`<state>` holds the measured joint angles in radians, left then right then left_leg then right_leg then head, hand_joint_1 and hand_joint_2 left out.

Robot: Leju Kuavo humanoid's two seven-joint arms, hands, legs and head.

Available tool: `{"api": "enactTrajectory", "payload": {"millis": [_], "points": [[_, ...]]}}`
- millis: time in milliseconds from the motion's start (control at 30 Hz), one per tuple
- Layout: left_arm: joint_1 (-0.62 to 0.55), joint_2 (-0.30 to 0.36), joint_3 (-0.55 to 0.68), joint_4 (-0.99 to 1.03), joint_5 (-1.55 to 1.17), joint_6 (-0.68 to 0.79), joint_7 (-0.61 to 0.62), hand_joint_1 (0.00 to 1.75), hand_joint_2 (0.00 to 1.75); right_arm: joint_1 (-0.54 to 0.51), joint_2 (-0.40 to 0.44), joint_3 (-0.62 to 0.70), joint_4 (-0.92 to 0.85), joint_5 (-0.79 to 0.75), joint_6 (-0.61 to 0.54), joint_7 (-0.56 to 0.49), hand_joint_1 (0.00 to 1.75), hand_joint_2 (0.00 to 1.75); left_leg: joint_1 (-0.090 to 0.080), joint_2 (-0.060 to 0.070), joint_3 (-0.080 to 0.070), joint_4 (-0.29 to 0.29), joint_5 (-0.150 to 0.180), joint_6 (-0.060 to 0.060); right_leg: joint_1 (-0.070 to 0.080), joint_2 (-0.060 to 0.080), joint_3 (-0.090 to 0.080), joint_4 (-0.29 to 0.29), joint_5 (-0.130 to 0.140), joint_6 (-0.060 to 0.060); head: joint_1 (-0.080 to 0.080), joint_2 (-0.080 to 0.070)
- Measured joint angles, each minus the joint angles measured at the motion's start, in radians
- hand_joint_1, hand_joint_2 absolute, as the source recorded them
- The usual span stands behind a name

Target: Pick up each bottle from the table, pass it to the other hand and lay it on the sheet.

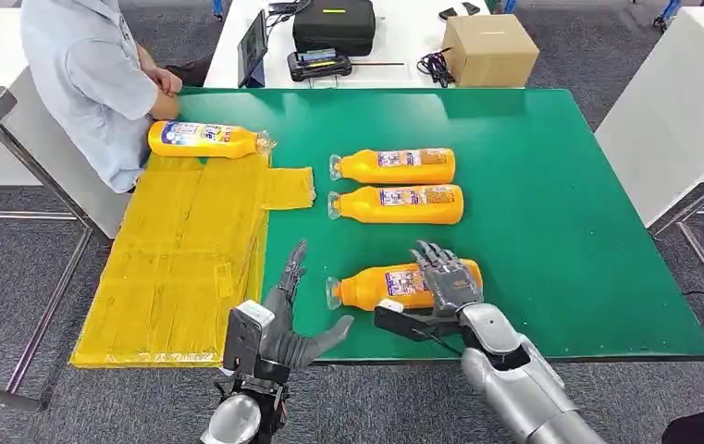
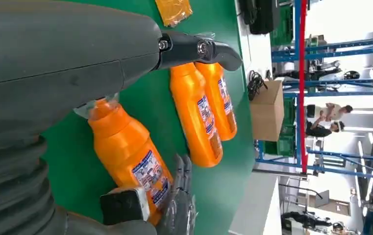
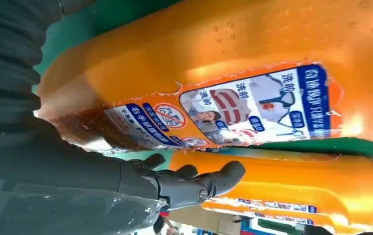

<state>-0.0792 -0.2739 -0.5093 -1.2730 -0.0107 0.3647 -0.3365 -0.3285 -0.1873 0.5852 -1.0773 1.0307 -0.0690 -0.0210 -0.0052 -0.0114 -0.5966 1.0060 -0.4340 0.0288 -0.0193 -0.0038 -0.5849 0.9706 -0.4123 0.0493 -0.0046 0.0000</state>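
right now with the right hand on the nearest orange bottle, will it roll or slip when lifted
The nearest bottle lies on its side on the green table, so it may roll if nudged. Its glossy plastic looks slippery under the right hand. It looks full, so probably fairly heavy.

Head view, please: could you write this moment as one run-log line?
right hand: over nearest bottle, grip unclear | left hand: open, empty | one bottle at yellow sheet edge | two bottles on table

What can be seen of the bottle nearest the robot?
The nearest bottle is orange plastic with a clear cap and a blue-and-white printed label. It lies on its side on the green table, cap pointing toward the yellow sheet. The right robot hand rests over its base end, fingers draped across it.
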Motion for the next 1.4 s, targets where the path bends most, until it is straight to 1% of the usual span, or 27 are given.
{"api": "enactTrajectory", "payload": {"millis": [33, 67, 267, 367, 467, 533, 633, 767, 833, 933, 1033, 1167, 1267, 1400], "points": [[0.0, 0.0, 0.0, 0.0, 0.0, 0.0, 0.0, 0.0, 1.75, -0.002, -0.002, 0.002, 0.001, 0.0, 0.0, 0.0, 1.38, 1.75, 0.0, 0.0, 0.0, 0.0, 0.0, 0.0, 0.0, 0.0, 0.0, 0.0, 0.0, 0.0, 0.0, 0.0], [0.0, 0.0, 0.0, 0.0, 0.0, 0.0, 0.0, 0.0, 1.75, -0.004, -0.004, 0.004, 0.003, 0.002, 0.002, 0.004, 1.75, 1.75, 0.0, 0.0, 0.0, 0.0, 0.0, 0.0, 0.0, 0.0, 0.0, 0.0, 0.0, 0.0, 0.0, 0.0], [0.0, 0.0, 0.0, 0.0, -0.01, 0.003, 0.0, 0.0, 1.75, -0.038, -0.033, 0.045, 0.019, -0.039, 0.069, 0.029, 1.75, 1.75, 0.0, 0.0, 0.0, 0.0, 0.0, 0.0, 0.0, 0.0, 0.0, 0.0, 0.0, 0.0, 0.0, 0.0], [0.0, 0.001, 0.0, 0.0, -0.011, 0.003, -0.003, 0.0, 1.75, -0.059, -0.06, 0.066, 0.022, -0.098, 0.125, 0.029, 1.75, 1.75, 0.0, -0.001, 0.0, 0.0, 0.0, 0.0, 0.0, 0.0, 0.001, 0.0, 0.0, 0.0, 0.0, 0.0], [0.0, 0.002, 0.0, 0.0, -0.012, 0.003, -0.007, 0.0, 1.75, -0.074, -0.085, 0.085, 0.022, -0.136, 0.147, 0.026, 1.75, 1.75, 0.0, -0.001, 0.001, 0.0, 0.0, 0.0, 0.0, 0.0, 0.001, 0.0, 0.0, 0.0, 0.0, 0.0], [0.0, 0.002, 0.0, 0.002, -0.012, 0.002, -0.009, 0.0, 1.75, -0.081, -0.096, 0.091, 0.022, -0.183, 0.164, 0.006, 1.75, 1.75, 0.0, -0.001, 0.001, 0.0, 0.0, 0.0, 0.0, 0.0, 0.001, 0.0, 0.0, 0.0, 0.0, 0.0], [-0.004, 0.002, -0.003, 0.009, -0.006, -0.002, -0.026, 0.0, 1.75, -0.096, -0.119, 0.09, 0.022, -0.327, 0.221, -0.048, 1.75, 1.75, 0.0, -0.001, 0.002, 0.001, 0.0, 0.0, 0.0, 0.0, 0.002, 0.0, 0.0, 0.0, 0.0, 0.0], [-0.015, 0.002, -0.014, 0.021, 0.001, 0.003, -0.044, 0.0, 1.75, -0.098, -0.144, 0.088, 0.022, -0.413, 0.228, -0.083, 1.75, 1.75, 0.0, -0.001, 0.003, 0.001, 0.0, 0.0, 0.0, 0.0, 0.003, 0.0, 0.0, 0.0, 0.0, 0.0], [-0.017, 0.002, -0.014, 0.023, 0.005, 0.023, -0.063, 0.0, 1.75, -0.092, -0.146, 0.079, 0.019, -0.483, 0.227, -0.126, 1.75, 1.75, 0.0, 0.0, 0.004, 0.001, 0.0, 0.0, 0.0, 0.0, 0.004, 0.0, 0.0, 0.0, 0.0, 0.0], [-0.02, -0.003, -0.011, 0.025, 0.061, 0.064, -0.108, 0.0, 1.75, -0.052, -0.133, 0.04, -0.007, -0.641, 0.228, -0.23, 1.75, 1.75, 0.0, 0.001, 0.005, 0.0, 0.0, 0.0, 0.001, 0.0, 0.005, 0.0, 0.0, 0.0, 0.001, 0.0], [-0.027, -0.016, 0.013, 0.029, 0.249, 0.068, -0.11, 0.0, 1.75, 0.011, -0.077, -0.01, -0.061, -0.77, 0.228, -0.29, 1.75, 1.75, 0.0, 0.003, 0.005, 0.0, -0.001, 0.0, 0.002, 0.002, 0.004, 0.0, 0.0, 0.0, 0.0, 0.0], [-0.022, -0.022, 0.048, 0.04, 0.494, 0.023, -0.06, 0.0, 1.75, 0.06, -0.004, -0.056, -0.129, -0.837, 0.225, -0.292, 1.75, 1.75, 0.002, 0.001, 0.003, 0.0, 0.0, -0.001, 0.002, 0.001, 0.002, 0.001, 0.0, 0.0, 0.0, 0.0], [-0.014, -0.023, 0.069, 0.047, 0.568, 0.03, -0.06, 0.0, 1.75, 0.061, 0.026, -0.087, -0.168, -0.852, 0.225, -0.292, 1.75, 1.75, 0.002, 0.002, 0.003, 0.0, 0.0, 0.0, 0.002, 0.002, 0.002, 0.001, 0.0, 0.0, 0.0, 0.0], [-0.01, -0.025, 0.087, 0.062, 0.632, 0.042, -0.052, 0.0, 1.75, 0.064, 0.045, -0.11, -0.201, -0.864, 0.227, -0.299, 1.75, 1.75, 0.0, 0.001, 0.002, 0.0, 0.0, 0.0, 0.0, 0.002, 0.002, 0.001, 0.0, 0.0, 0.0, 0.0]]}}
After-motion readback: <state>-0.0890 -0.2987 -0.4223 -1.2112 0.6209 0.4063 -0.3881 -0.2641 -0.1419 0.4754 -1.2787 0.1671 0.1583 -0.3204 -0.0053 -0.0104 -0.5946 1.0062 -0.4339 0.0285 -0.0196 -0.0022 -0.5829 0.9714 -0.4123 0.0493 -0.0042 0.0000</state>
